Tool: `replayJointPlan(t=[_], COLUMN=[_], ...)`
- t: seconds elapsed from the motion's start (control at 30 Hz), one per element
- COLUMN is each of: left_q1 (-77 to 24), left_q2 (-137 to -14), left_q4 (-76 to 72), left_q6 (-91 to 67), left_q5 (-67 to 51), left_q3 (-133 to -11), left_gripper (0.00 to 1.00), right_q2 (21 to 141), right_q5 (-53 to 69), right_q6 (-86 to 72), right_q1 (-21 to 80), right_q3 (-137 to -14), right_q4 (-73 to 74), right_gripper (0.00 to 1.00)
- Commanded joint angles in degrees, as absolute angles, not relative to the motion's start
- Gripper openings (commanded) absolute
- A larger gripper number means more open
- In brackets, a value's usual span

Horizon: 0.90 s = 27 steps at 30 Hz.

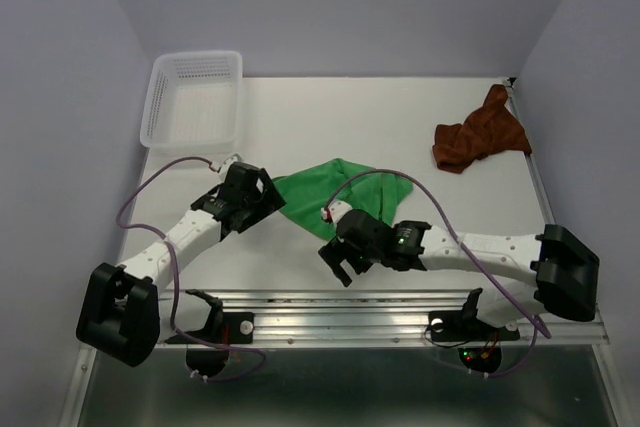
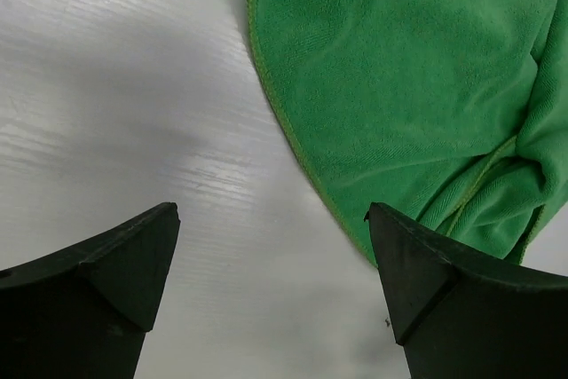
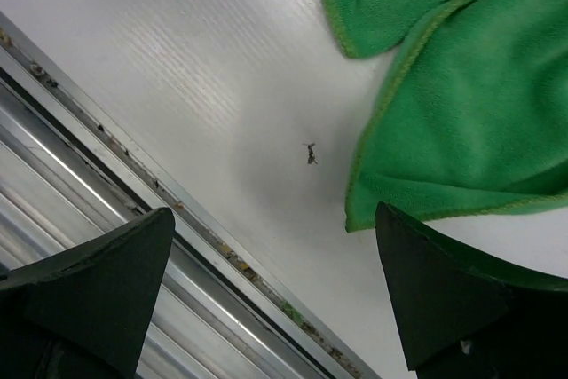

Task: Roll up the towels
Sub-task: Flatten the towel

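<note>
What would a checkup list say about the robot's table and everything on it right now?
Surface: white table, flat; metal rail at the near edge.
Job's things: green towel in the middle, loosely folded, not rolled; brown towel crumpled at the far right, not rolled.
Clutter: white basket in the far left corner; tiny dark speck beside the green towel.
Grippers: left gripper open, holding nothing; right gripper open, holding nothing; both above the green towel's edges.
Cables: purple cables loop over both arms.
Surroundings: plain pale walls.
</note>
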State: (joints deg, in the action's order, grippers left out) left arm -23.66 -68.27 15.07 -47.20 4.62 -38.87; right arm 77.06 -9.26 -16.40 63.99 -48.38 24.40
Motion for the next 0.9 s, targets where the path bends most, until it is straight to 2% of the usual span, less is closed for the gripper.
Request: replayJointPlan(t=[0.0, 0.1, 0.3, 0.47, 0.5, 0.53, 0.63, 0.8, 0.87], left_q1=[-24.4, -25.3, -26.5, -27.6, -27.7, -28.1, -29.1, -32.3, -34.6], left_q2=[-64.3, -62.4, -62.1, -62.7, -62.7, -62.7, -62.7, -62.8, -63.4], left_q4=[14.4, 14.7, 14.9, 14.9, 14.9, 15.0, 15.6, 15.6, 15.6], left_q6=[-48.9, -49.7, -50.8, -51.3, -51.5, -51.6, -51.8, -51.5, -51.2], left_q5=[3.4, 3.5, 3.9, 3.9, 3.9, 3.9, 3.7, 3.2, 3.4], left_q3=[-36.7, -35.9, -35.1, -35.2, -35.3, -35.5, -35.9, -36.5, -36.8], left_gripper=[0.99, 0.99, 0.99, 0.99, 0.99, 0.99, 0.99, 0.99, 0.99], right_q2=[83.3, 86.7, 88.5, 88.9, 88.7, 88.4, 86.6, 79.6, 75.0], right_q5=[-14.3, -14.5, -18.6, -23.6, -24.0, -24.3, -30.7, -32.3, -30.8], right_q6=[-13.1, -12.7, -14.3, -18.2, -18.5, -18.9, -21.9, -25.3, -27.3], right_q1=[66.2, 66.7, 66.7, 66.7, 66.7, 66.7, 66.7, 61.5, 55.8], right_q3=[-52.1, -52.6, -51.9, -50.8, -50.7, -50.9, -52.3, -52.6, -51.2], right_q4=[22.8, 22.9, 22.8, 23.5, 23.6, 23.9, 26.2, 26.9, 27.0], right_gripper=[1.0, 0.98, 0.75, 0.26, 0.22, 0.13, 0.01, 0.01, 0.01])
